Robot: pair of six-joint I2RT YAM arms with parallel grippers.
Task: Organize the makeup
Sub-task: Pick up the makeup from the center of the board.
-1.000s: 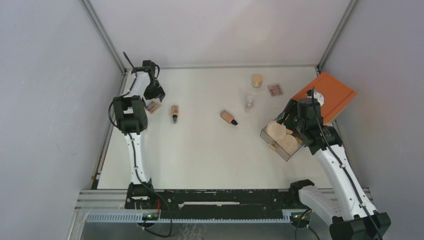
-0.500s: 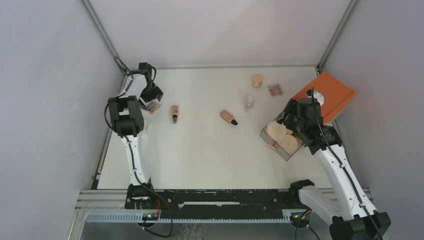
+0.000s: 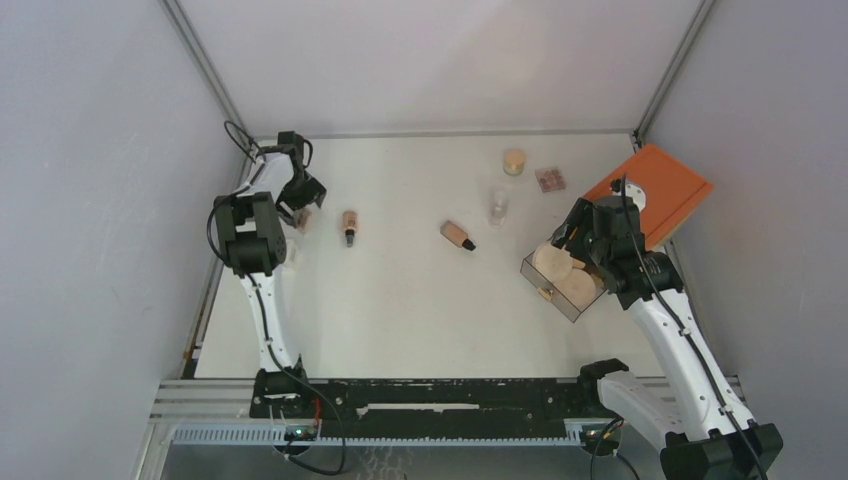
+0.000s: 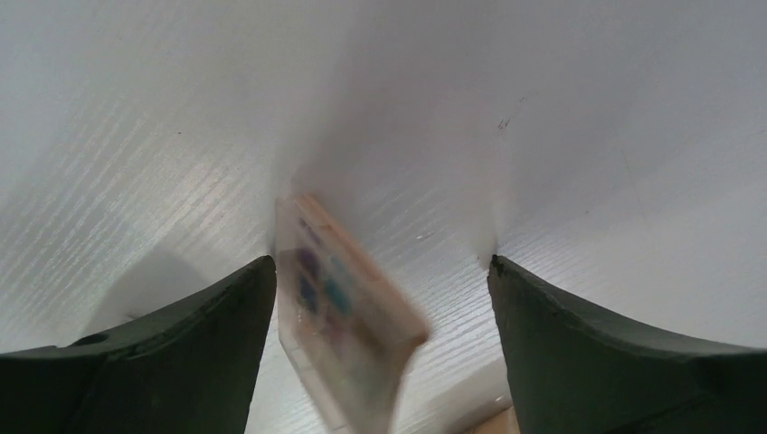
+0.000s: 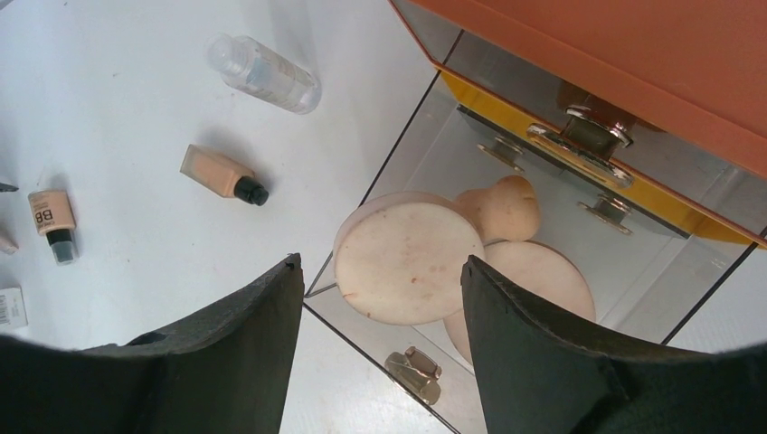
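From above, the left gripper (image 3: 301, 203) hovers over a small palette (image 3: 304, 216) near the left edge of the table (image 3: 420, 320); peach bottles (image 3: 349, 224) lie mid-table. Left wrist: jaws wide, the blurred palette skewed between them, so I'd square up before closing. Right wrist: the right gripper (image 5: 380, 262), wide and empty, hangs over tan discs (image 5: 409, 256) in the open drawer (image 5: 543, 208).

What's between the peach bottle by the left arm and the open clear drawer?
Top view: a second peach bottle with a black cap, lying on its side on the white table, roughly midway.
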